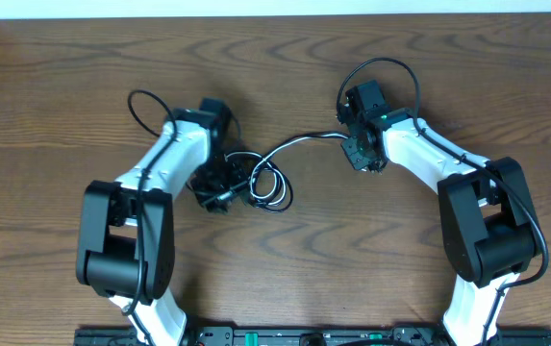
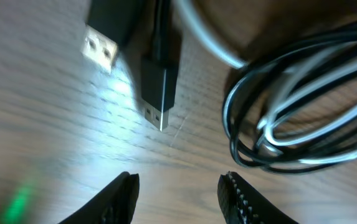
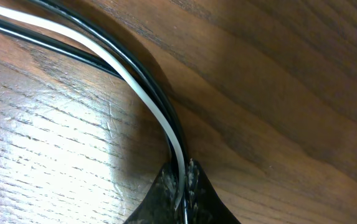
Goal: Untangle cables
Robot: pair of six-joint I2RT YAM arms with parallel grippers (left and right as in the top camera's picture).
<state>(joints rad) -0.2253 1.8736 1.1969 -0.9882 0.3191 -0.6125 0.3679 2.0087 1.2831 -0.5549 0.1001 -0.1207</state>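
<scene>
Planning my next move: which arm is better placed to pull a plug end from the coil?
Left. The left hand is open beside the black plug and the coil; the right hand is shut on the cables, anchoring them.

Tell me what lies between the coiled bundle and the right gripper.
A stretch of the cables themselves, white and black, runs from the coil over bare table to the right gripper, shut on them; the overhead view shows it.

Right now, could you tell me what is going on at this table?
The right gripper is shut on the cables, pinching a white strand and black ones that run across the wooden table to a loose coil. The left gripper is open over two plug ends beside that coil, holding nothing.
</scene>
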